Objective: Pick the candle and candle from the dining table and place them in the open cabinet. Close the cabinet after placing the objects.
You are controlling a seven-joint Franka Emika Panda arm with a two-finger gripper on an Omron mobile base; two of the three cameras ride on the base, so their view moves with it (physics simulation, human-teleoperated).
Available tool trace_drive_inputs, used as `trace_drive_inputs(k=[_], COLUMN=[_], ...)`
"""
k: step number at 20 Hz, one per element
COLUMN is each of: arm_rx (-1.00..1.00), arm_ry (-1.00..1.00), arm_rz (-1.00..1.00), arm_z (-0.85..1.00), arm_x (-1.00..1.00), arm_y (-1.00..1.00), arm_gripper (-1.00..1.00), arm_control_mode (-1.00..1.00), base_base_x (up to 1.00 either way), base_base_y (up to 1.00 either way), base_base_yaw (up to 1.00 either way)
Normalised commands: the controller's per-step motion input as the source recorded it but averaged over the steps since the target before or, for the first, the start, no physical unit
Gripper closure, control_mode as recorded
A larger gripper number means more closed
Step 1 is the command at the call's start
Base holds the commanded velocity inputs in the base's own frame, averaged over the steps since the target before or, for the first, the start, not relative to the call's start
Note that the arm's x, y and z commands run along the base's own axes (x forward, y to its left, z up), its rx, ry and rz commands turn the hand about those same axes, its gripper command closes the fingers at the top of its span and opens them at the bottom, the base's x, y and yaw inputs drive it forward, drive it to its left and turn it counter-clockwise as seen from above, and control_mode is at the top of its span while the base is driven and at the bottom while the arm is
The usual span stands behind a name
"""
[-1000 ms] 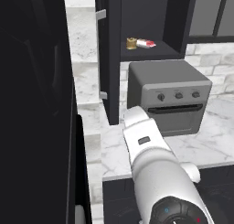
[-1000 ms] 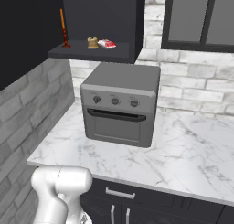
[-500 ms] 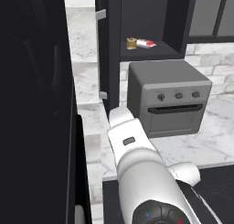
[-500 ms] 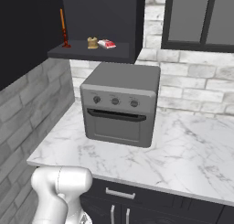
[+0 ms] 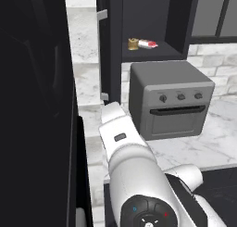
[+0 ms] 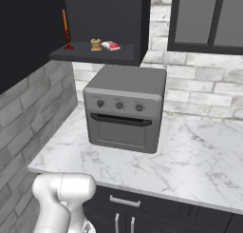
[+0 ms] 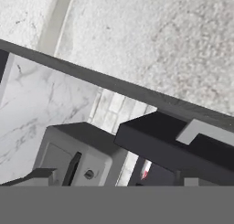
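The dark cabinet (image 6: 118,18) hangs open above the counter. On its shelf stand a tall thin red-orange candle (image 6: 65,30), a short tan jar-like thing (image 6: 96,44) (image 5: 133,44) and a red-and-white packet (image 6: 111,45) (image 5: 147,44). Its door (image 5: 111,50) stands out edge-on, with a silver bar handle (image 7: 201,130). My arm (image 5: 122,147) reaches forward to just beside the door's lower edge. My gripper (image 7: 114,181) is open with nothing between its fingers, looking at the cabinet from in front. The dining table is out of view.
A grey toaster oven (image 6: 126,108) (image 5: 171,101) sits on the white marble counter (image 6: 190,151) right under the cabinet. Grey brick wall runs behind and to the left. A grey-paned wall cabinet (image 6: 209,18) hangs to the right. A tall black panel (image 5: 32,105) stands close on the left.
My arm has swung left and forward, from in front of the oven to beside the open door's lower edge. The shelf's things have not moved.
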Motion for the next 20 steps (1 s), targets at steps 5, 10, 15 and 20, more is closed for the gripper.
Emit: trace_drive_inputs(k=[5, 10, 15, 20], arm_rx=[0.00, 0.00, 0.00, 0.00], arm_ry=[0.00, 0.00, 0.00, 0.00], arm_rz=[0.01, 0.02, 0.06, 0.07], arm_z=[0.05, 0.00, 0.00, 0.00], arm_x=[0.14, 0.15, 0.15, 0.13], arm_y=[0.15, 0.11, 0.10, 0.09], arm_gripper=[-1.00, -1.00, -1.00, -1.00], arm_control_mode=[-1.00, -1.00, -1.00, -1.00], base_base_x=[0.00, 0.00, 0.00, 0.00], base_base_y=[0.00, 0.00, 0.00, 0.00], base_base_yaw=[0.00, 0.00, 0.00, 0.00])
